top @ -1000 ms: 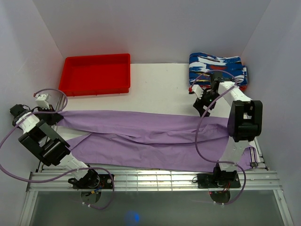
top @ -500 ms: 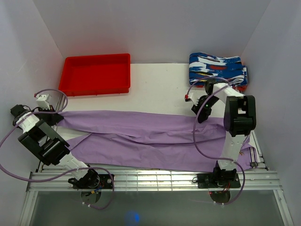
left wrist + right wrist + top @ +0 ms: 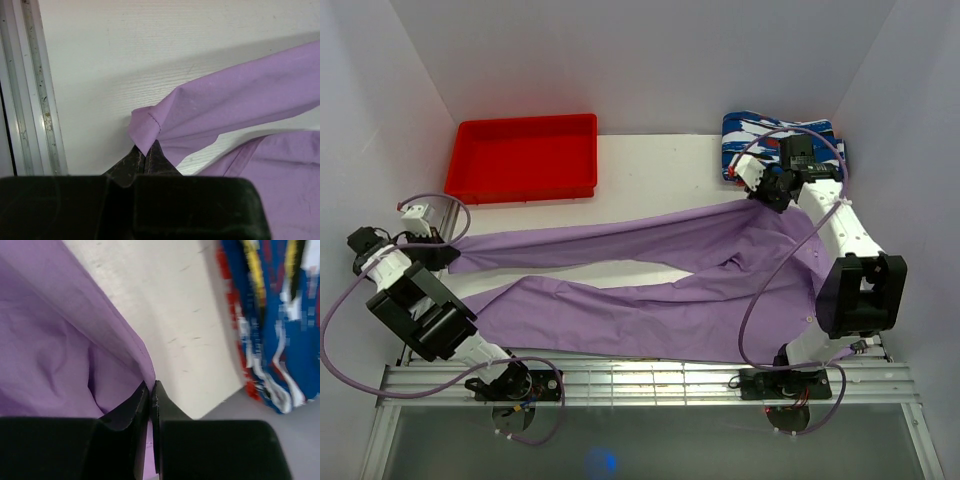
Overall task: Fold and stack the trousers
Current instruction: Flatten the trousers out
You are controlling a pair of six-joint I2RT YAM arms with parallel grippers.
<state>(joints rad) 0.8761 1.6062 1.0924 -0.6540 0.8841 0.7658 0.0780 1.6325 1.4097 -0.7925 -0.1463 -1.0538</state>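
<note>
The lilac trousers lie spread across the white table, legs running left. My left gripper is shut on the end of the far leg at the table's left edge. My right gripper is shut on the trousers' upper edge and holds it lifted at the back right, close to the patterned stack. The cloth rises in a peak toward those jaws. The near leg lies flat along the front.
A red tray sits at the back left. A stack of blue-white-red patterned folded garments lies at the back right, just behind my right gripper. A metal rail edges the table on the left.
My right gripper shut on the trousers' upper edge and pulled it up and back toward the patterned stack, dragging the far leg's cloth with it. The left gripper stayed put.
</note>
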